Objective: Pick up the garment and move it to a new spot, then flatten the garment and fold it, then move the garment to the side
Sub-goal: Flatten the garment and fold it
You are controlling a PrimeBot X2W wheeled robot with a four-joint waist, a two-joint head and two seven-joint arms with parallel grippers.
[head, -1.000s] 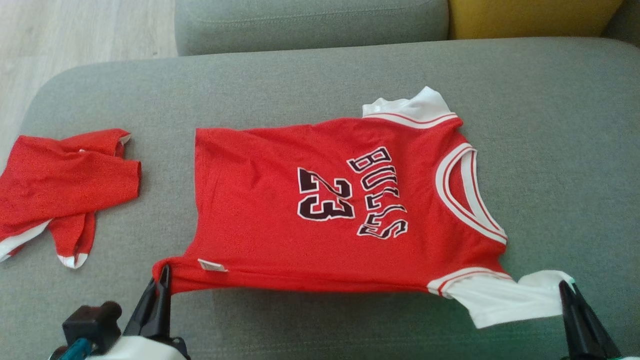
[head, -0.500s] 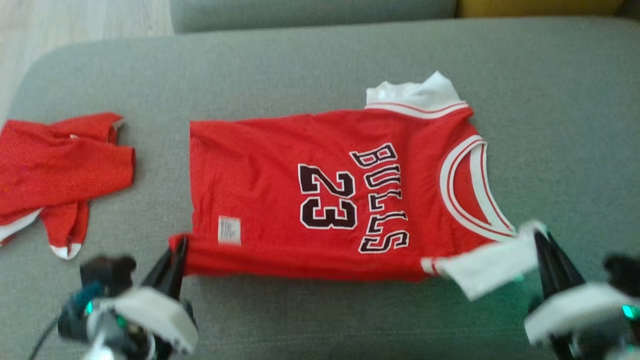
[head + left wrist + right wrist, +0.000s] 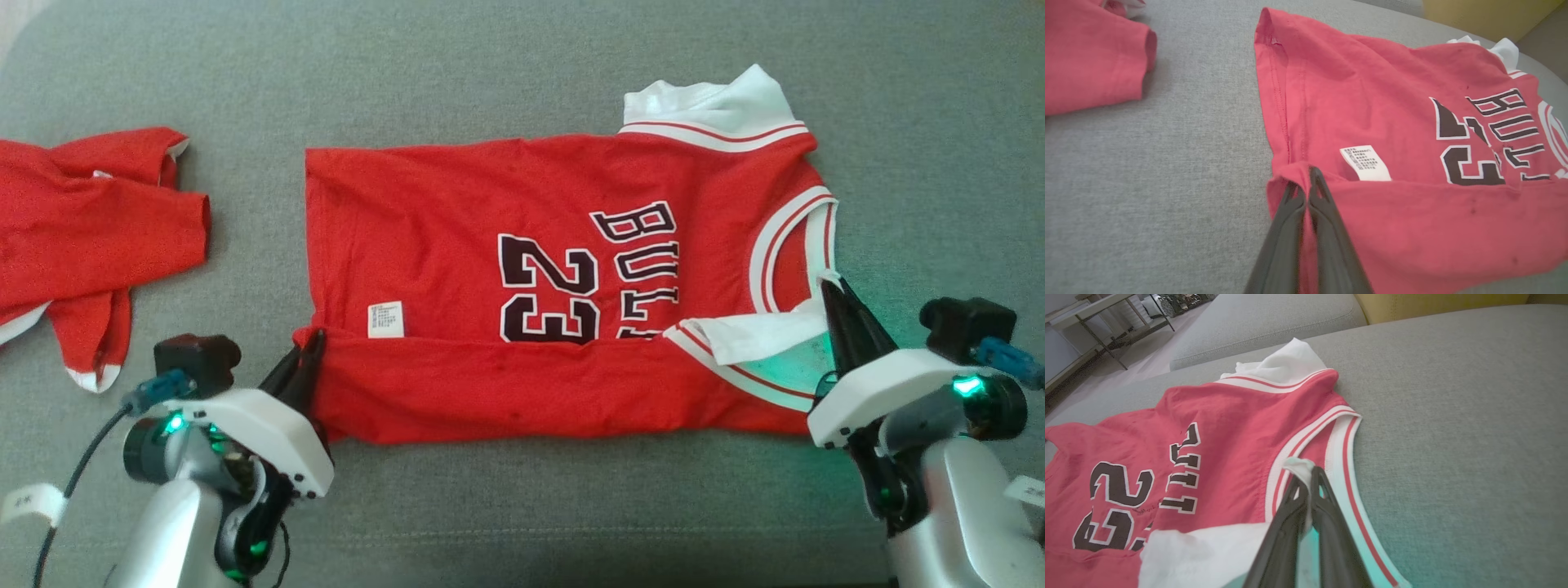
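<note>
The garment (image 3: 490, 220), a red jersey, lies spread on the grey cushion (image 3: 522, 506) in front of you, neckline (image 3: 767, 245) toward your right. Its near long edge is turned up and over, so that it covers the lower part of the number (image 3: 549, 282).

Your left gripper (image 3: 313, 343) is clamped shut on the hem corner (image 3: 1278, 188), just beside the white label (image 3: 385, 319). Your right gripper (image 3: 829, 287) is pinched shut on the white sleeve (image 3: 759, 336), close to the neckline.

This looks like the first lengthwise fold, nearly finished. To finish it well, carry both grips away from you together, at the same pace and the same low height, so the crease runs straight from hem to shoulder. Hold a little tension between the two grips; slack in the middle would probably sag and wrinkle.

Lift just enough that the upper layer clears the lower one, or you may drag the whole jersey across the cushion. The sleeve looks loose and may flop out sideways, so bring it inside the red outline before you lower. Set both ends down flat, then open the fingers, and only then draw back.

A second red piece (image 3: 90, 229) lies well apart on your left; leave it alone.
</note>
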